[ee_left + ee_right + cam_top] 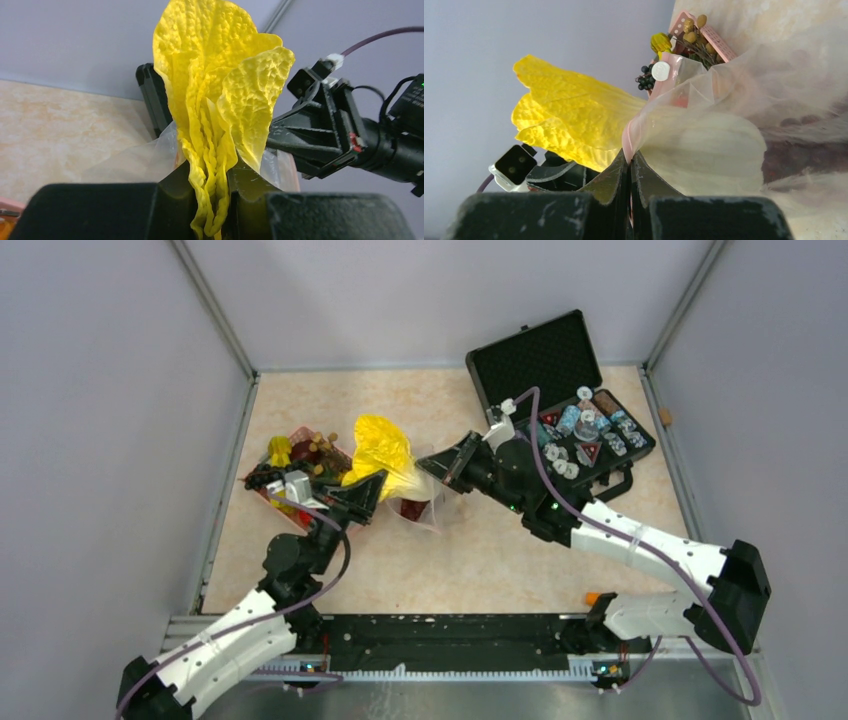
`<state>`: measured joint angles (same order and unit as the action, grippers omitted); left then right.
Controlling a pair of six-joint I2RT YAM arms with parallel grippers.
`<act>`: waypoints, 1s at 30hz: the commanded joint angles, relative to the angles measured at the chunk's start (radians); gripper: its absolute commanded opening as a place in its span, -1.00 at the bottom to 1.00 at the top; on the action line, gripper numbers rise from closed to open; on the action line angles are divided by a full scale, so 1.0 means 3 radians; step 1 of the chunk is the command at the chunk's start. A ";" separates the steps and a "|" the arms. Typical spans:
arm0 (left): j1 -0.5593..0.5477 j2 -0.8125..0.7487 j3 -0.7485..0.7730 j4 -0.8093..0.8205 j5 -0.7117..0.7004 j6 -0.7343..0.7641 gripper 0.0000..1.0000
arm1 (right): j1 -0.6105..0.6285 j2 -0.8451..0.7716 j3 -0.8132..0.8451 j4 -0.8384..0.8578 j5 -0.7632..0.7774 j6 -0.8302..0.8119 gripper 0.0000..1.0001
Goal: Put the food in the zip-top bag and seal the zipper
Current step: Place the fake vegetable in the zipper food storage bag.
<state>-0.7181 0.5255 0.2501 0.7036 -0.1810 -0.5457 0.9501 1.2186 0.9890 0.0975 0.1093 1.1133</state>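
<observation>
My left gripper [372, 488] is shut on a yellow crinkled toy cabbage leaf [380, 448], which stands up between its fingers in the left wrist view [220, 90]. The clear zip-top bag [418, 510] lies between the grippers with dark red pieces inside. My right gripper [432, 465] is shut on the bag's pale-pink zipper strip [630, 137]. The leaf's pale base sits inside the bag mouth [704, 150], and its yellow top [569, 120] sticks out. A dark grape bunch [644, 77] and yellow pieces lie in the pink lattice basket [300, 472].
An open black case [545, 365] holding several small items stands at the back right. A small orange piece [592, 597] lies by the right arm's base. Grey walls enclose the table on three sides.
</observation>
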 commanded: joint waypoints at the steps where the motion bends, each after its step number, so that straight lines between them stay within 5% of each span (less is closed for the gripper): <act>1: -0.0026 0.0249 0.0087 0.0104 -0.0001 0.0204 -1.00 | -0.0014 -0.0056 0.0053 0.0379 -0.0210 0.0170 -1.00; 8: -0.0381 0.0577 0.0301 -0.0232 -0.0061 0.0862 -1.00 | -0.0017 -0.0030 0.0188 0.0331 -0.0131 0.0134 -1.00; 11: -0.0448 0.0632 0.0447 -0.0590 0.0026 0.0997 -0.74 | -0.0018 -0.0064 0.0269 0.0238 -0.0057 0.0050 -1.00; 13: -0.0449 0.0616 0.0489 -0.0755 0.0147 0.0965 -0.33 | -0.0034 -0.0095 0.0329 0.0146 0.0032 -0.0032 -1.00; 14: -0.0452 0.0604 0.0491 -0.0799 0.0212 0.0937 0.17 | -0.0052 -0.0111 0.0353 0.0104 0.0049 -0.0063 -1.00; 17: -0.0449 0.0550 0.0578 -0.1093 0.0189 0.0819 0.68 | -0.0078 -0.0182 0.0369 0.0053 0.0100 -0.0127 -1.00; 22: -0.0449 0.0214 0.0742 -0.1679 -0.0067 0.0771 0.95 | -0.0096 -0.0335 0.0263 -0.0107 0.0292 -0.0212 -1.00; 30: -0.0449 -0.0335 0.0904 -0.2110 -0.0328 0.0639 0.97 | -0.0163 -0.0400 0.0228 -0.0304 0.0405 -0.0346 -1.00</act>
<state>-0.8505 0.4603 0.4519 0.1600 -0.2195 -0.3157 0.9192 1.1378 1.0286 -0.0292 0.2035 1.0393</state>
